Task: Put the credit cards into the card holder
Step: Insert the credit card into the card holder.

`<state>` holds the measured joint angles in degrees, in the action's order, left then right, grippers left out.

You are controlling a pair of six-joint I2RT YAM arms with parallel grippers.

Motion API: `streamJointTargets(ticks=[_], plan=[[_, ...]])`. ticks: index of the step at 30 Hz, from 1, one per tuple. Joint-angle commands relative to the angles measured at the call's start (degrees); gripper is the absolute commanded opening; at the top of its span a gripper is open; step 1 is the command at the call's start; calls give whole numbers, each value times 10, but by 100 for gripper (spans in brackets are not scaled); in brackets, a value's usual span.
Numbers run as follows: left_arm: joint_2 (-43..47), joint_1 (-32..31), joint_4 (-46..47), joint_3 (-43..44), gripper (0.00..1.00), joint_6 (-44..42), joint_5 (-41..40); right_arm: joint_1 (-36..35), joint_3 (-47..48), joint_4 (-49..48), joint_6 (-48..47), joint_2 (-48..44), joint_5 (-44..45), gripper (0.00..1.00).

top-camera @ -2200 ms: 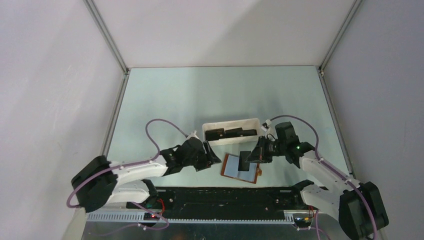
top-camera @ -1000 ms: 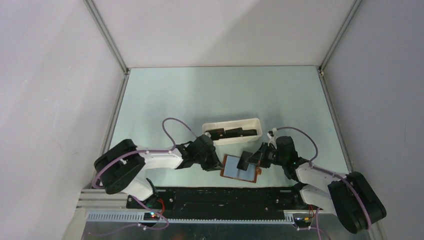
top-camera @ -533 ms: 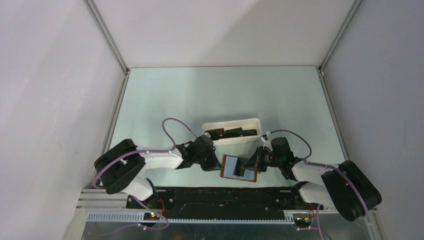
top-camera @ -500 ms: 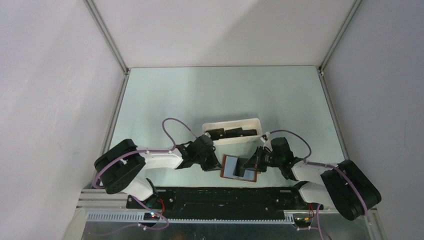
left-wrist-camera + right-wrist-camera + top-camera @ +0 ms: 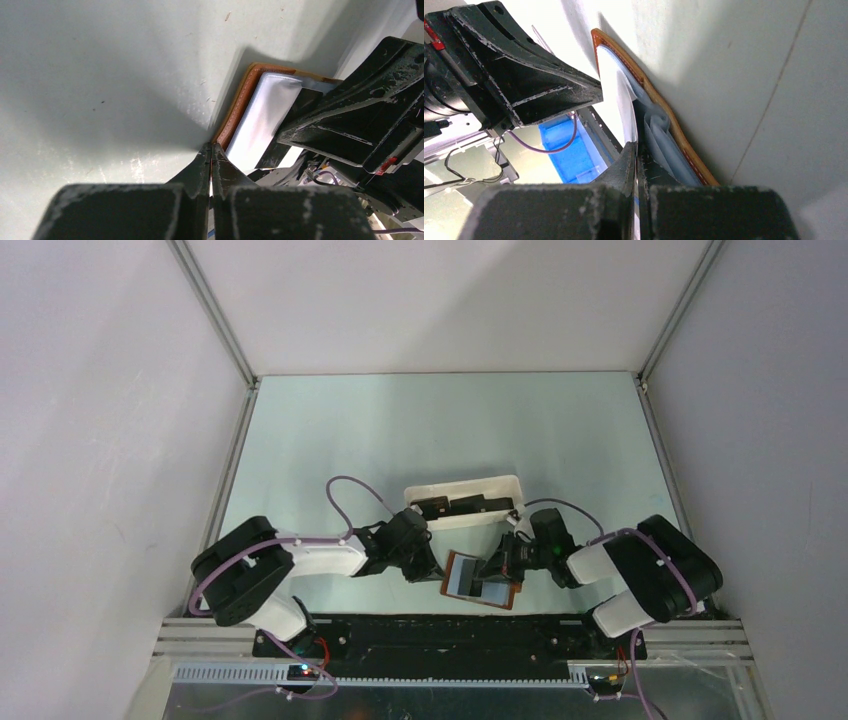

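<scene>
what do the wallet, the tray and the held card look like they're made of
Wallet: probably leather, matte brown, stitched rim; its pockets look like pale fabric or vinyl. Tray: likely white moulded plastic, smooth walls. Card: dark, thin, probably plastic.

No text, label, brand or number is legible anywhere.

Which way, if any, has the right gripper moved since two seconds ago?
Yes: right gripper went nearward, slightly left, away from white tray, onto card holder.
</scene>
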<state>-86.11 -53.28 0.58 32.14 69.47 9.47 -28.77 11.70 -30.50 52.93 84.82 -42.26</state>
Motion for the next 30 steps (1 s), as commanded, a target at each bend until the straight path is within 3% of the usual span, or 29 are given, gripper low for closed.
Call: streamJointTargets(ticks=[1, 3, 5, 7, 9, 15, 21, 30], plan=[[-15, -2, -9, 9, 2, -2, 1, -11, 21, -29, -12, 40, -8, 0], [-13, -2, -9, 8, 0, -2, 0, -13, 27, -26, -11, 39, -1, 0], [-8, -3, -9, 5, 0, 1, -1, -18, 35, -7, -15, 30, 9, 8], [-4, -2, -9, 1, 0, 5, -4, -28, 44, 28, -22, 15, 23, 29], [2, -2, -9, -4, 0, 9, -9, -39, 52, 76, -30, -10, 43, 43], [8, -2, -9, -9, 0, 14, -14, -63, 79, 233, -60, -105, 121, 68], [8, -2, -9, -7, 0, 13, -14, -71, 92, 286, -79, -133, 149, 76], [7, -3, 7, 1, 0, 5, -9, -109, 163, 259, -100, -19, 118, 77]])
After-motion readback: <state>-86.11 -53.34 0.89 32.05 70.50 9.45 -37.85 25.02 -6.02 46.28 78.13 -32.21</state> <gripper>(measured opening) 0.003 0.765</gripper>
